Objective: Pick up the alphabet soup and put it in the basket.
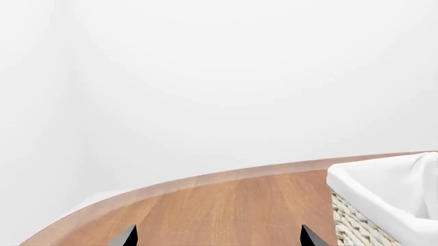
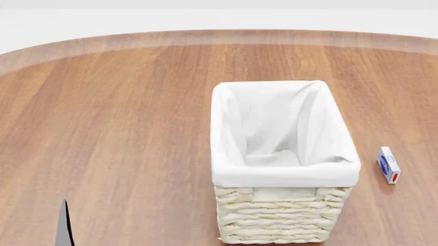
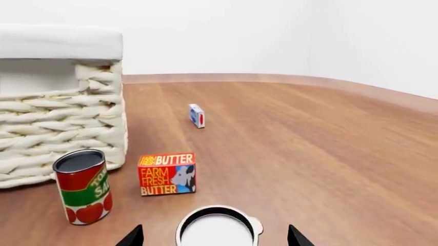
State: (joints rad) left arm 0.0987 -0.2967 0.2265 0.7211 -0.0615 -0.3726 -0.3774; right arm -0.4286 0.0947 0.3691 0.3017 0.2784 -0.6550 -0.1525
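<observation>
**White-capped bottle sits right under the right gripper, basket in the middle of the table**

In the head view the basket (image 2: pixel 284 159) takes up the centre-right of the frame: cream wicker, white cloth liner folded over the rim, nothing visible inside it. Just to its right, near the right edge of the frame, lies a small blue and white box (image 2: pixel 389 165) with a red spot, clear of the basket. The wooden table (image 2: pixel 116 128) fills the rest. A dark sliver at the lower left of that frame is a bit of the left gripper (image 2: pixel 64 225).

The right wrist view is the useful one. A bottle is at the bottom centre of the frame; only its white cap shows. It sits between the two dark fingertips of the right gripper (image 3: pixel 215 237), which are spread wide with gaps on both sides of the bottle, so not gripping anything. Left of it stands the tomato can (image 3: pixel 83 185), upright, just in front of the basket's woven wall. The butter box (image 3: pixel 167 174) is between the tomato can and the bottle, a bit further back.

In the left wrist view the left gripper's fingertips are spread apart over bare wood, with a basket corner at the right edge.
</observation>
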